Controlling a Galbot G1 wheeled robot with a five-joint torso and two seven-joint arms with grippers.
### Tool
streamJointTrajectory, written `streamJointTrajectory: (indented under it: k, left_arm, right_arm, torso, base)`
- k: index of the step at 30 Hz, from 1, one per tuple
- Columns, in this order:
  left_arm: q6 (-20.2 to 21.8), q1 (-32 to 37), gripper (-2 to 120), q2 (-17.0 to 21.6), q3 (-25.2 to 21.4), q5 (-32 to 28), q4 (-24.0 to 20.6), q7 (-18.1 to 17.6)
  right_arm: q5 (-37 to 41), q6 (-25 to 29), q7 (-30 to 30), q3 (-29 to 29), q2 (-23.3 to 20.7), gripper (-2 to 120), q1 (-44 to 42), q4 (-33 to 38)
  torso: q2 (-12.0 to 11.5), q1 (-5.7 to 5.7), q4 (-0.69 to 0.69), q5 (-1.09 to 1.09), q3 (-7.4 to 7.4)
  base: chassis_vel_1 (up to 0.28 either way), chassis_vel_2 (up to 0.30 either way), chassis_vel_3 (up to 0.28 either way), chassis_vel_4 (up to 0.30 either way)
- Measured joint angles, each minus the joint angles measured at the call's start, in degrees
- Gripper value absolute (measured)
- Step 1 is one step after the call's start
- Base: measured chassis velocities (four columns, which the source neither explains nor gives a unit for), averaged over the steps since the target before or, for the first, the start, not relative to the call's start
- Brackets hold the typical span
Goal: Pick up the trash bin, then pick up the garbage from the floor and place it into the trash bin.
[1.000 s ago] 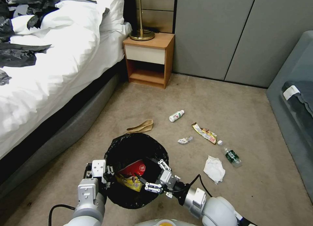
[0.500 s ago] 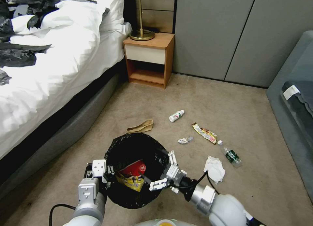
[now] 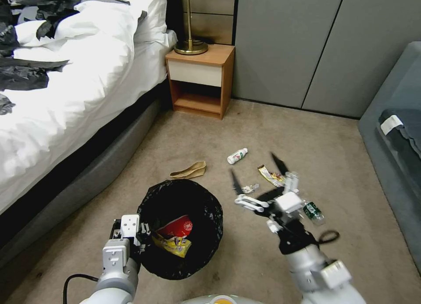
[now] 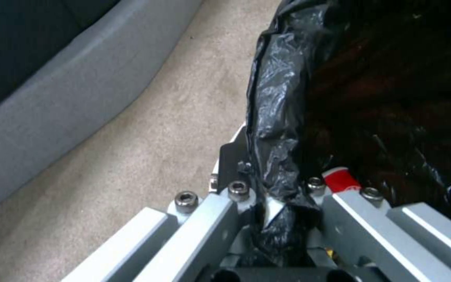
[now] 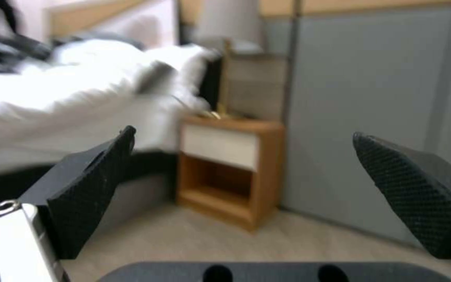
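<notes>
Here we find 1 trash bin (image 3: 182, 228), black-lined, standing on the floor (image 3: 307, 133) near the bed (image 3: 66, 89); inside it we count 2 pieces, a red carton (image 3: 177, 227) and a yellow wrapper (image 3: 173, 245). Our left gripper (image 3: 140, 238) is clamped on the bin's rim, the bag pinched between its fingers (image 4: 225, 156) in the left wrist view. Our right gripper (image 3: 258, 174) is raised to the right of the bin, jaws spread wide with nothing between them, its 2 black pads (image 5: 92, 188) pointing toward the nightstand (image 3: 199, 80). On the carpet beyond the bin we count 6 loose pieces: 1 white napkin hidden under the right arm, 1 brown paper (image 3: 188, 170), 1 white bottle (image 3: 237, 156), 1 small tissue (image 3: 250, 189), 1 yellow snack wrapper (image 3: 271, 174) and 1 green-labelled bottle (image 3: 313, 211), the last 3 partly hidden by the right gripper.
</notes>
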Motion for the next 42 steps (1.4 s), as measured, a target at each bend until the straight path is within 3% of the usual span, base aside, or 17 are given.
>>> streamJointTrajectory:
  k: [11, 19, 23, 26, 27, 29, 33, 42]
  left_arm:
    - [0.10, -1.00, 1, 0.10, 0.03, -0.63, 0.48, 0.03]
    - [0.19, -1.35, 1, 0.08, 0.06, -0.78, 0.72, 0.03]
    - [0.20, -1.33, 1, 0.08, 0.07, -0.79, 0.79, 0.03]
    - [0.20, -1.15, 1, 0.13, 0.06, -0.77, 0.80, 0.03]
    - [0.20, -1.15, 1, 0.13, 0.06, -0.77, 0.80, 0.03]
    - [0.20, -0.98, 1, 0.14, 0.02, -0.73, 0.78, 0.03]
    - [0.20, -0.58, 1, 0.15, 0.00, -0.62, 0.61, 0.01]
    - [0.13, -0.23, 1, 0.01, -0.06, -0.32, 0.41, -0.07]
  right_arm:
    - [-0.99, 3.32, 3.87, 3.54, 4.85, 100, -2.95, -7.72]
    - [1.45, 0.89, 3.83, 5.08, 4.88, 100, -1.17, -8.77]
    - [4.53, -4.77, 3.68, 7.10, 3.99, 100, 1.59, -9.59]
    - [8.59, -13.30, 3.55, 9.52, 2.36, 100, 6.12, -12.63]
    - [8.59, -13.30, 3.55, 9.52, 2.36, 100, 6.12, -12.63]
    - [11.21, -18.97, 3.25, 10.98, 1.07, 100, 10.64, -17.87]
    - [15.15, -24.48, 2.73, 11.77, -0.59, 100, 16.16, -25.16]
    - [17.56, -27.76, 0.72, 11.91, -1.62, 100, 23.50, -39.58]
  torso:
    - [0.00, 0.00, 0.01, 0.00, 0.00]
    - [0.00, 0.00, 0.00, -0.01, 0.00]
    - [0.00, 0.00, 0.00, -0.01, 0.00]
    - [0.00, 0.00, 0.00, 0.00, 0.00]
    - [0.00, 0.00, 0.00, 0.00, 0.00]
    - [0.00, 0.00, 0.00, 0.01, 0.00]
    - [0.00, 0.00, 0.01, 0.00, 0.01]
    - [0.00, 0.00, 0.00, 0.01, 0.01]
  base:
    - [0.000, 0.000, 0.000, 0.000]
    - [0.000, 0.000, 0.000, 0.000]
    - [0.000, 0.000, 0.000, 0.000]
    - [0.000, 0.000, 0.000, 0.000]
    - [0.000, 0.000, 0.000, 0.000]
    - [0.000, 0.000, 0.000, 0.000]
    - [0.000, 0.000, 0.000, 0.000]
    - [0.000, 0.000, 0.000, 0.000]
